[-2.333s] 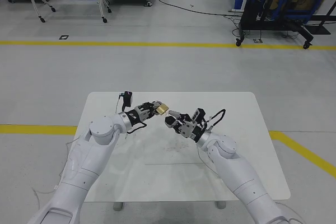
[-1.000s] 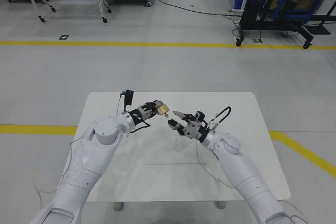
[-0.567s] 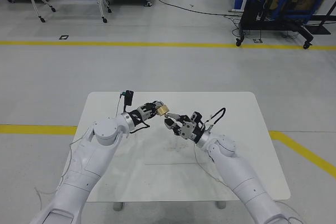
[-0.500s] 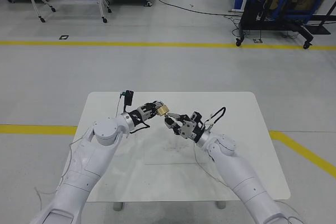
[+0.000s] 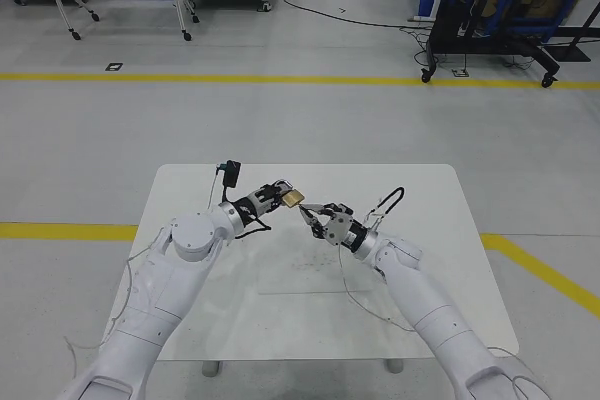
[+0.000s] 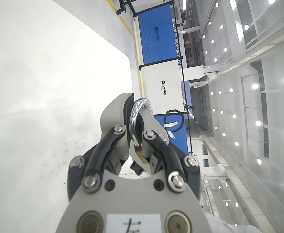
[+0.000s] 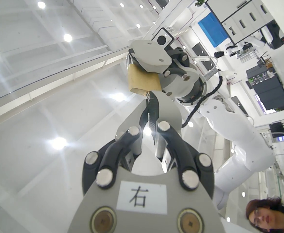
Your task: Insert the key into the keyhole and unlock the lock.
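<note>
Currently my left end effector is clenched on the brass padlock, its steel shackle inside the grip, the white bench below the padlock. My right end effector, just beside the padlock, pinches the key, whose tip touches the padlock's bottom face; I cannot tell whether it is inside.

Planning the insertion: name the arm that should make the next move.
Right. The right tool is shut on the key, whose tip is at the base of the padlock; the left tool just holds it up.
</note>
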Available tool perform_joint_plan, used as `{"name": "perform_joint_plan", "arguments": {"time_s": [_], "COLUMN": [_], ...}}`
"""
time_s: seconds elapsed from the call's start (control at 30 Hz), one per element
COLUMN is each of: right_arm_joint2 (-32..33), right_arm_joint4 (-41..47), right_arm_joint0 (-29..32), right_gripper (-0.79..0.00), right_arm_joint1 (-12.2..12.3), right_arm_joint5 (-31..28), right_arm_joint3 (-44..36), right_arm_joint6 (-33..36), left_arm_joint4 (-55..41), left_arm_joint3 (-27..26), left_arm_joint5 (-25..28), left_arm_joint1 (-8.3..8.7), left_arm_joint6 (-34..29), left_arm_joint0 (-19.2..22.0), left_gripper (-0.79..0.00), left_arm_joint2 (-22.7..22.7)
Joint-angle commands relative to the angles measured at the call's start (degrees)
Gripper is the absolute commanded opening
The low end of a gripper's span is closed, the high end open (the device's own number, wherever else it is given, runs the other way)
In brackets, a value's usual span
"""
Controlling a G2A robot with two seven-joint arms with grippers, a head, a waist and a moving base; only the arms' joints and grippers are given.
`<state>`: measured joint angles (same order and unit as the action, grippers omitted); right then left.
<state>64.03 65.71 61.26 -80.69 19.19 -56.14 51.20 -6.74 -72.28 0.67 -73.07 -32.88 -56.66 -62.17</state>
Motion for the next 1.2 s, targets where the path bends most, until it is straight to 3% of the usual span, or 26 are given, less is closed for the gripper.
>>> {"name": "perform_joint_plan", "arguments": {"time_s": [0.0, 0.03, 0.07, 0.13, 0.17, 0.23, 0.27, 0.3, 0.4, 0.53, 0.6, 0.7, 0.8, 1.07, 1.1, 1.13, 1.17], "right_arm_joint2": [0.3, 0.4, 0.7, 0.7, 0.8, 0.8, 0.7, 0.8, 1.9, 6.8, 11.1, 17.5, 23.1, 23.1, 23.1, 23.1, 23.1], "right_arm_joint4": [1.7, 2.8, 4.0, 4.1, 3.8, 2.6, 1.3, -0.2, -5.4, -13.8, -19.0, -25.4, -27.1, -27.1, -27.1, -27.1, -27.1], "right_arm_joint0": [-0.6, -1.1, -1.5, -2.6, -2.9, -3.2, -3.3, -3.3, -2.3, 2.1, 6.4, 15.2, 23.6, 23.6, 23.6, 23.6, 23.6], "right_gripper": [-0.785, -0.785, -0.526, -0.619, -0.625, -0.514, -0.302, 0.0, 0.0, 0.0, 0.0, 0.0, 0.0, 0.0, 0.0, 0.0, 0.0], "right_arm_joint1": [0.0, -0.1, -0.1, 0.0, 0.1, 0.3, 0.4, 0.6, 1.5, 3.4, 4.7, 6.2, 7.0, 7.0, 7.0, 7.0, 7.0], "right_arm_joint5": [2.4, 4.1, 5.7, 7.5, 7.4, 6.9, 6.5, 5.2, -1.3, -15.1, -22.2, -27.9, -30.3, -30.3, -30.3, -30.3, -30.3], "right_arm_joint3": [1.6, 2.5, 3.7, 5.2, 5.9, 6.3, 6.1, 5.9, 3.9, -2.9, -9.3, -22.4, -32.8, -32.8, -32.8, -32.8, -32.8], "right_arm_joint6": [0.8, 1.6, 2.2, 3.8, 4.3, 5.8, 7.0, 7.8, 8.9, 4.0, -2.1, -10.7, -16.0, -16.0, -16.0, -16.0, -16.0], "left_arm_joint4": [1.5, 2.2, 2.9, 3.3, 3.4, 3.0, 2.4, 1.4, -1.6, 0.1, 3.9, 9.7, 16.4, 25.7, 26.8, 27.9, 29.0], "left_arm_joint3": [-0.8, -1.1, -1.5, -2.0, -2.2, -2.3, -2.2, -2.1, -1.1, -0.1, -0.5, -0.8, 0.0, 4.4, 5.2, 5.8, 6.3], "left_arm_joint5": [0.2, 0.1, 0.0, -0.2, -0.3, -0.7, -0.9, -1.0, -2.1, -4.6, -6.1, -9.5, -14.2, -22.1, -22.7, -23.3, -23.8], "left_arm_joint1": [0.01, 0.01, 0.01, -0.03, -0.04, -0.07, -0.1, -0.13, -0.19, -0.16, -0.28, -0.76, -1.57, -4.0, -4.21, -4.4, -4.59], "left_arm_joint6": [1.7, 2.4, 3.2, 3.8, 3.9, 3.6, 3.3, 2.8, 0.8, -2.5, -2.7, -3.7, -6.2, -8.0, -9.3, -10.6, -11.5], "left_arm_joint0": [-0.6, -0.9, -1.1, -1.5, -1.6, -1.7, -1.7, -1.6, -1.1, 0.4, 0.9, 2.0, 4.5, 9.2, 9.7, 10.4, 11.0], "left_gripper": [-0.785, -0.785, -0.785, -0.785, -0.785, -0.785, -0.785, -0.785, -0.785, -0.785, -0.785, -0.785, -0.785, -0.785, -0.699, -0.468, -0.385], "left_arm_joint2": [0.1, 0.2, 0.3, 0.4, 0.4, 0.3, 0.2, -0.1, -0.8, 0.1, 2.1, 6.4, 11.9, 20.8, 21.8, 22.6, 23.4]}}
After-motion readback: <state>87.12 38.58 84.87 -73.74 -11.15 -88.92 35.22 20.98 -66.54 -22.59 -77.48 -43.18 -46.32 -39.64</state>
